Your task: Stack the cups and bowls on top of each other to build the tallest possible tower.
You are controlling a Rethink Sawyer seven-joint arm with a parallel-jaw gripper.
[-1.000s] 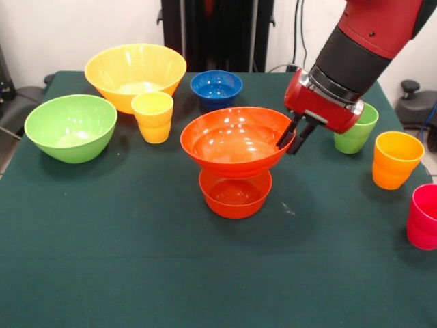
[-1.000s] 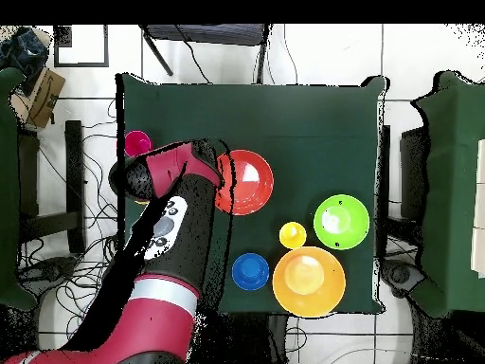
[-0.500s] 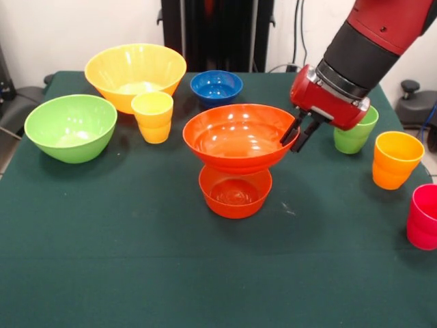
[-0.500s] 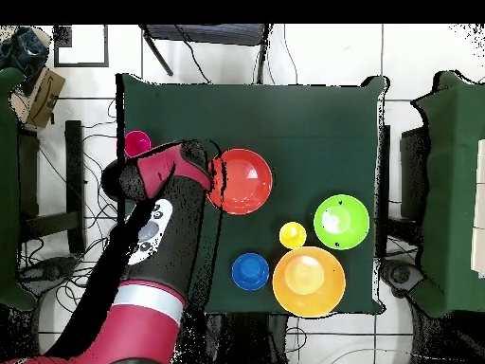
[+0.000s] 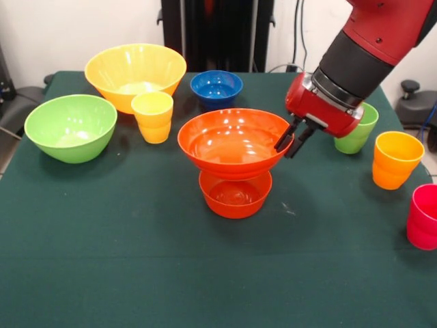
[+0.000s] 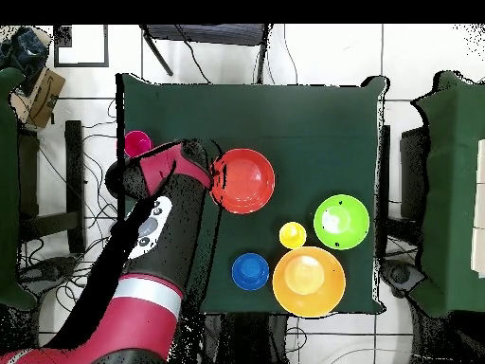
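My tool (image 5: 289,142) pinches large orange bowl's (image 5: 232,143) 3 o'clock rim | bowl tilted over small orange bowl (image 5: 235,193) | risk: off-centre release topples it

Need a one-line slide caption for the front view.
Gripper grips the rim of the big orange bowl atop the small orange bowl.
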